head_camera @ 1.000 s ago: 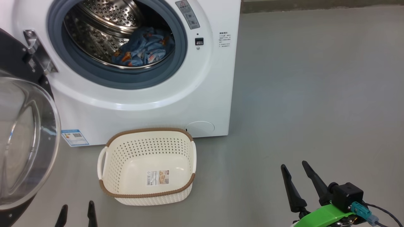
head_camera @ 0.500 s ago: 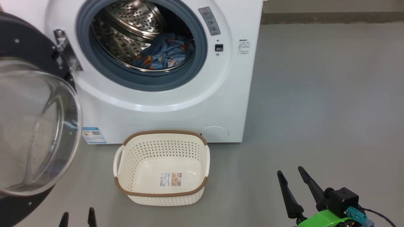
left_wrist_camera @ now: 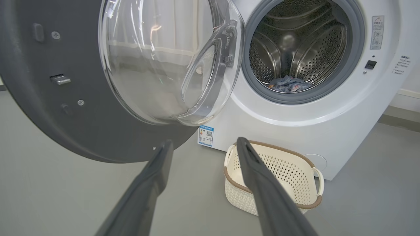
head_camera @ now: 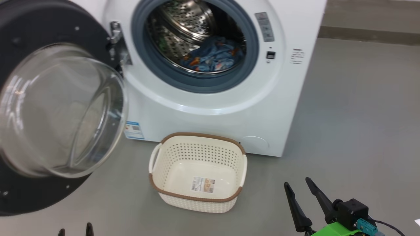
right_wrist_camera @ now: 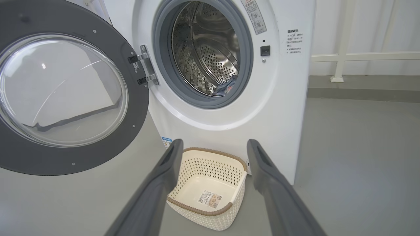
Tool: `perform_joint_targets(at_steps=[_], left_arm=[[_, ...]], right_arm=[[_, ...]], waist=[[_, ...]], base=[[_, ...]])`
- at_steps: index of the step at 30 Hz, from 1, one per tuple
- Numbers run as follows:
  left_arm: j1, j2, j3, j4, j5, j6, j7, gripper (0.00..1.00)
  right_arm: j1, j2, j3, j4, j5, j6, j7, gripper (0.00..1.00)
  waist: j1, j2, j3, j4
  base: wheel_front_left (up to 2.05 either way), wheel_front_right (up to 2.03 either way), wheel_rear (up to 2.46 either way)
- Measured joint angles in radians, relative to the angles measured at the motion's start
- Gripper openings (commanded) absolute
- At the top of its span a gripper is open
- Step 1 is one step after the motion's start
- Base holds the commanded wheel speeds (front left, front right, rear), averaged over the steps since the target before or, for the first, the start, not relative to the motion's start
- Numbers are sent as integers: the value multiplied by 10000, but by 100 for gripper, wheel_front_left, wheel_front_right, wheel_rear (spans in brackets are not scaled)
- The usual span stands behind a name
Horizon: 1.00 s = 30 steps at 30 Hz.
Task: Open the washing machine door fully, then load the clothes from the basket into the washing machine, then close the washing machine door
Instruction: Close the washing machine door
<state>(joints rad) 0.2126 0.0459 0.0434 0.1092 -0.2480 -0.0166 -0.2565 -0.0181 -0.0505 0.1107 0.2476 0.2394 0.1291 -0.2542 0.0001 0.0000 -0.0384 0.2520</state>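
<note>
While the door point(right_wrist_camera: 137, 98) runs off-frame, clothes point(right_wrist_camera: 229, 88) partly hidden by gasket point(right_wrist_camera: 203, 103)

The basket point(head_camera: 200, 135) is sitting on the floor point(head_camera: 344, 114), ahead of the left gripper point(head_camera: 74, 228) and to its right, ahead of the right gripper point(head_camera: 297, 182) and to its left, well apart from both; the washing machine point(head_camera: 213, 111) is standing just beyond the basket, farther from both grippers; the clothes point(head_camera: 213, 57) are lying in the bottom of its drum point(head_camera: 183, 23); the washing machine door point(head_camera: 39, 29) is hanging swung out left of the opening, ahead of the left gripper and nearer to it than the machine's front.
</note>
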Motion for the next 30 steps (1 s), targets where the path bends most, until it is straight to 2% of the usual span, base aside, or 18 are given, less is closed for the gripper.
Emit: perform_joint_targets(at_steps=[4,17,30], left_arm=[[139,2,77,58,19,48,0,100],[327,2,435,38,77,334,0,100],[549,0,671,-510,-433,941,0,100]], right_arm=[[0,2,12,-6,0,0,0,100],[16,12,128,-82,8,0,0,100],[-544,4,656,249,-107,0,0,100]], waist=[[0,-1,-76,649],[-1,0,-229,2078],[0,0,190,2532]], base=[[0,0,0],[0,0,0],[0,0,0]])
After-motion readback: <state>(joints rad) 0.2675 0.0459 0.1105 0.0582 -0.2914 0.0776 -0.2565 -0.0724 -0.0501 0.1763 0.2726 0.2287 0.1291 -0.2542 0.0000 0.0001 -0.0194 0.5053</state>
